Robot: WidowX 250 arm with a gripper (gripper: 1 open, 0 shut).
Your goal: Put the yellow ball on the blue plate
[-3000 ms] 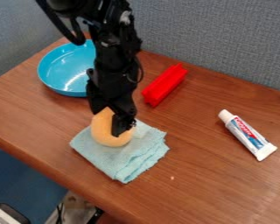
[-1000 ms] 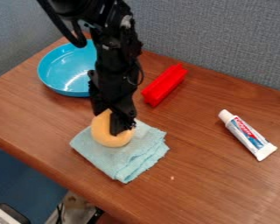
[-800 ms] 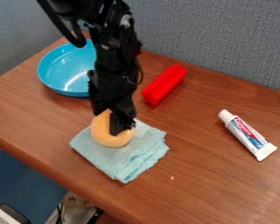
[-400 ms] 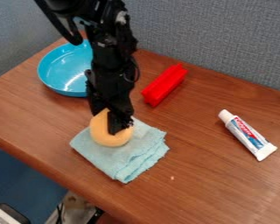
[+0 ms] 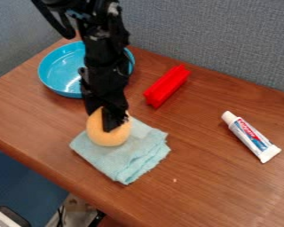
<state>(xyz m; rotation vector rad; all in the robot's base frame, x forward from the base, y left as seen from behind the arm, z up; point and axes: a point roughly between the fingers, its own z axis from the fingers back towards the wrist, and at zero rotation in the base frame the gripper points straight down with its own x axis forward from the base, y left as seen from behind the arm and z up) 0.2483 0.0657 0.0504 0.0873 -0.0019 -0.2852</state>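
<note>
The yellow ball rests low over the far-left part of a pale teal cloth, and I cannot tell whether it still touches the cloth. My gripper points straight down from above, its black fingers shut on the yellow ball's upper half. The blue plate lies at the back left of the wooden table, partly hidden behind the arm, with nothing in its visible part.
A red block lies behind the cloth to the right. A toothpaste tube sits at the far right. The table's front edge runs just below the cloth.
The gripper has closed tighter on the ball. Arm and ball have shifted slightly left and a little up, toward the plate.
</note>
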